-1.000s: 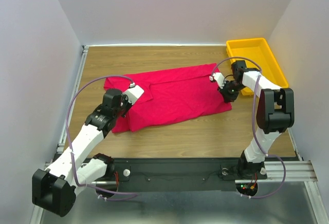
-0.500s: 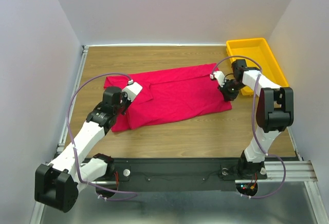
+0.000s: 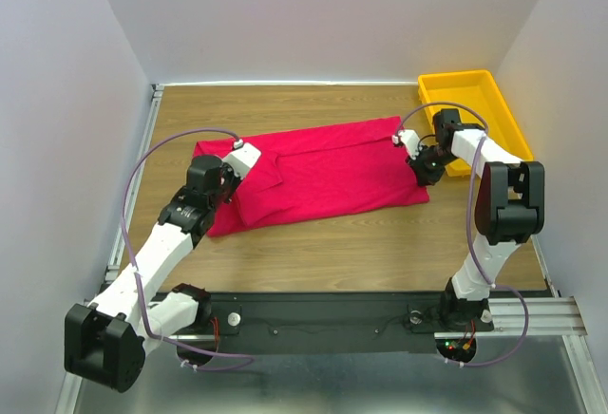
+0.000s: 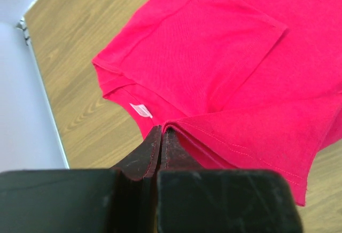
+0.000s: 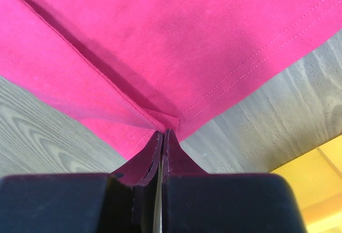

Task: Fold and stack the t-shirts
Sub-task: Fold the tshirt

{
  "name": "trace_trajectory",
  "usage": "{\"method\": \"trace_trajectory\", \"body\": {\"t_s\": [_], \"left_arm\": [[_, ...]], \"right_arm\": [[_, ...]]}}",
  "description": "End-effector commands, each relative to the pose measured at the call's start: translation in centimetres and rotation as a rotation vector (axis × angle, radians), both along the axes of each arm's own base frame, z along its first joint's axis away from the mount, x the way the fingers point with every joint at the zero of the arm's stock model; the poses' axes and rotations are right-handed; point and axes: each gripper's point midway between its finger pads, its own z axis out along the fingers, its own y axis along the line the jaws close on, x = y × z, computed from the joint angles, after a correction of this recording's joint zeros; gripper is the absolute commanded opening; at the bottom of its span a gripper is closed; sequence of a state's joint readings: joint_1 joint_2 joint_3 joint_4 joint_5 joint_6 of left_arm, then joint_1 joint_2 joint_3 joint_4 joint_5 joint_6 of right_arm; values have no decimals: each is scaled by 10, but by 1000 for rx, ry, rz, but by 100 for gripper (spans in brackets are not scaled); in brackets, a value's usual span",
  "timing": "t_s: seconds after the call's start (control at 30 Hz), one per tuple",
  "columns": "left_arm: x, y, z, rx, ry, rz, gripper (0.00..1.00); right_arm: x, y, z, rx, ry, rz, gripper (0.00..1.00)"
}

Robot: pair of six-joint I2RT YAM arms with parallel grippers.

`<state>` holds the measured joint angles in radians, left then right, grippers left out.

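Clock read from the overhead view, 12 pointing away from the arm bases.

Your plain crimson-red short-sleeved cotton t-shirt (image 3: 323, 172) lies spread on the light-brown wood-grain table (image 3: 285, 105), about mid-table. Its long axis runs roughly 9 to 3 o'clock, the left end a little nearer the bases. The neck end points to 9, and you can see the small white neck label (image 4: 141, 110) at the collar there. The hem end points to 3. Near the left end a flap of cloth lies doubled over the body.

Left claw (image 4: 162, 132): you have it pinched tight on a doubled edge of the shirt by the neck end. The jaws are pressed together with red cloth coming out at the tips. The label sits just beside the pinch, towards the bare wood.

Right claw (image 5: 162, 132): likewise clamped, on the corner of the hem at the shirt's 3 o'clock end. Stitched hem lines run off to either side of the tips, and wood shows on both sides.

A bright yellow rectangular plastic tray (image 3: 475, 96) sits in the table's 2 o'clock corner, long side running about 12 to 6. It is just beside the hem end and apart from the cloth. Your right forearm lies between shirt and tray, crossing the tray's near-left corner. A thin purple cable (image 3: 152, 162) loops out to 9 from the left arm.
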<state>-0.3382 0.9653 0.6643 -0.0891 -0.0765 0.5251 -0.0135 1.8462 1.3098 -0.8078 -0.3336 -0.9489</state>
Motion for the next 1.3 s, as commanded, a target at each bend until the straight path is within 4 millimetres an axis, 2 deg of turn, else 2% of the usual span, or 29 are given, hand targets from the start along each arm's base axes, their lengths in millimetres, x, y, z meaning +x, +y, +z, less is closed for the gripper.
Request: {"method": "trace_trajectory", "body": {"t_s": [0.0,0.03,0.13,0.37,0.5,0.8,1.27], "left_arm": [[20,1,54,-29,-163,22,0],[23,0,60,-35,-190,26,0],[26,4,62,-17,-205,36,0],[43,8,52,5,-185,57,0],[51,11,57,15,-207,70,0],[69,2,67,43,-228,22,0],[89,-4,52,126,-192,-27,0]], "right_arm": [[22,-2,23,10,-90,-10,0],[23,-2,23,10,-91,-11,1],[24,-3,24,7,-96,-12,1],[29,-2,27,14,-105,-24,1],[33,-1,30,20,-118,-28,1],[31,-2,27,18,-114,-33,1],[32,-2,28,22,-124,-39,1]]}}
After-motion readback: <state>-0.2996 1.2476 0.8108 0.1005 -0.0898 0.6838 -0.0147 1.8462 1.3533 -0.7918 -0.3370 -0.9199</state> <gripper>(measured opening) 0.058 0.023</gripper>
